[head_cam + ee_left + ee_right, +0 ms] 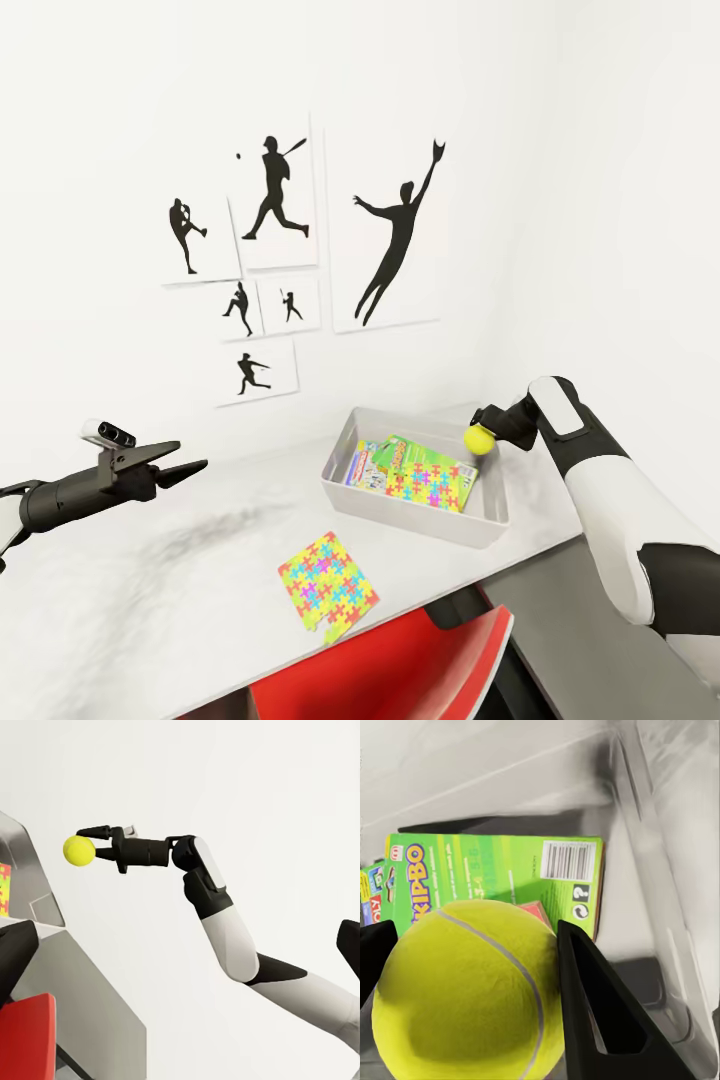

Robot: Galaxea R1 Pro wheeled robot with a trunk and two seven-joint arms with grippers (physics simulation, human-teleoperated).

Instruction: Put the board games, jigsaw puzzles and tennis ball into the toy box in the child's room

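The right gripper point(483, 432) is clamped on the tennis ball point(479, 438), holding it in the air above the right end of the toy box point(415, 509), which sits on the pale table point(150, 590) with its long axis running from near right to far left. Inside the box lie a green-edged board game point(495, 881) and a jigsaw puzzle point(432, 484), both flat along the box's length, while a second jigsaw puzzle point(327, 584) lies flat on the near table edge, turned cornerwise. The left gripper point(185, 468) hovers at the left, pointing right toward the box, fingers spread wide and empty.
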